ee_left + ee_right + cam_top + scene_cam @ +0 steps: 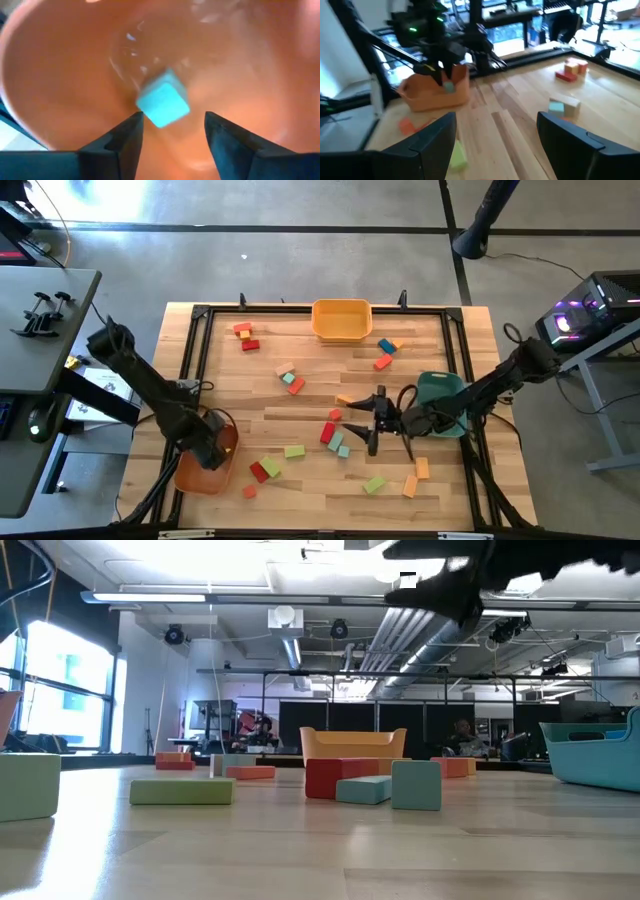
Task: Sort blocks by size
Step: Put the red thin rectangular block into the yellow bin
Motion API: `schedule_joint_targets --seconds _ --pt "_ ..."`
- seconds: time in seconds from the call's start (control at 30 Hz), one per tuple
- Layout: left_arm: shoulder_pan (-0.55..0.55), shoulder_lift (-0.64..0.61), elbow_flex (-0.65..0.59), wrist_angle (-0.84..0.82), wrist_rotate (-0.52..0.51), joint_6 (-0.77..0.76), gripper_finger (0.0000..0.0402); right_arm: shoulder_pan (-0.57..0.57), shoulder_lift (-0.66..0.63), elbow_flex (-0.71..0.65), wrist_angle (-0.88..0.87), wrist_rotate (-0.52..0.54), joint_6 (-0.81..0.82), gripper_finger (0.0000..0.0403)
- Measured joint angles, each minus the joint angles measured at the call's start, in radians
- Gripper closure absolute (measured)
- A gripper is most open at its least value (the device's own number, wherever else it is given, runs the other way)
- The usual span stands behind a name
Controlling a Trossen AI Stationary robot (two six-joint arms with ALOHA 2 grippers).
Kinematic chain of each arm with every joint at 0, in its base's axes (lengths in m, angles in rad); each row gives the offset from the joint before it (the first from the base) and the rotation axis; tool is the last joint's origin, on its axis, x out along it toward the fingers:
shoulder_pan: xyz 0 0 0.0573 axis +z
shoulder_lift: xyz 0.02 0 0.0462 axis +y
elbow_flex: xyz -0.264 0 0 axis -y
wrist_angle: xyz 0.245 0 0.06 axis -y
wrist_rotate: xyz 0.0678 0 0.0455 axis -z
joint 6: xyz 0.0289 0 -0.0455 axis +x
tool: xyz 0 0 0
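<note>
Wooden planks run under both my arms, ringed by a black metal frame [200, 315] along the table's [310, 490] edges. My left gripper [173, 131] hangs over the orange tray [200, 473] at the near-left corner, just inside the frame rail. Its fingers [125, 142] stand apart with a clear gap, gripping nothing; a small teal cube [163, 103] sits loose between and just beyond their tips, against the tray's orange wall, and whether it is resting or falling I cannot tell. From my other wrist I see that same tray with the left gripper above it.

My right gripper [362, 427] sits over the middle of the table, fingers spread wide and empty, pointing toward the left side. Close in front of its tips lie a red block [327, 432] and two small teal blocks [339, 444]; a green block [294, 451] lies farther left. The teal tray [436, 388] is under my right forearm beside the right rail, and the yellow tray [341, 319] touches the far rail.

A few blocks lie between the two grippers and across the table's centre-left. Other blocks are scattered: red and orange ones [244, 335] far left, a green one [374, 484] and an orange one [421, 468] near the front edge.
</note>
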Motion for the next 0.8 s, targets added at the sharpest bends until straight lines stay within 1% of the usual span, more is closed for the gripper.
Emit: schedule_joint_targets --seconds 0.17,0.2,0.27,0.33,0.4,0.43,0.5,0.57,0.6,0.63,0.67,0.7,0.8 --pt "0.05 -0.123 0.032 0.004 0.083 -0.008 0.0176 0.05 -0.14 0.0 -0.136 0.004 -0.015 0.013" --pt "0.063 -0.148 0.043 0.006 0.081 -0.007 0.0175 0.059 -0.165 0.0 -0.162 0.006 -0.021 0.013" --pt "0.094 -0.19 0.062 0.024 0.024 0.021 0.0174 0.073 -0.2 0.0 -0.197 0.03 -0.027 0.013" --pt "0.13 -0.22 0.068 0.074 -0.083 0.114 0.0175 0.084 -0.214 0.0 -0.223 0.069 -0.03 0.013" --pt "0.176 -0.237 0.068 0.157 -0.202 0.275 0.0176 0.086 -0.212 0.0 -0.239 0.093 -0.037 0.013" --pt "0.2 -0.239 0.069 0.203 -0.274 0.378 0.0176 0.085 -0.208 0.0 -0.244 0.096 -0.037 0.013" --pt "0.25 -0.235 0.069 0.29 -0.445 0.607 0.0176 0.078 -0.196 0.0 -0.254 0.095 -0.03 0.013" --pt "0.303 -0.22 0.069 0.375 -0.649 0.803 0.0176 0.069 -0.182 0.0 -0.269 0.084 -0.01 0.013" --pt "0.338 -0.213 0.069 0.411 -0.734 0.897 0.0176 0.065 -0.177 0.0 -0.275 0.078 0.003 0.013" --pt "0.38 -0.206 0.069 0.439 -0.788 0.983 0.0176 0.061 -0.174 0.0 -0.279 0.075 0.015 0.013" --pt "0.436 -0.2 0.069 0.461 -0.802 1.055 0.0176 0.059 -0.17 0.0 -0.28 0.067 0.029 0.013" --pt "0.507 -0.194 0.069 0.475 -0.784 1.101 0.0176 0.057 -0.167 0.0 -0.283 0.063 0.039 0.013" --pt "0.727 -0.161 0.069 0.475 -0.643 1.125 0.0176 0.055 -0.164 0.0 -0.288 0.052 0.053 0.013"
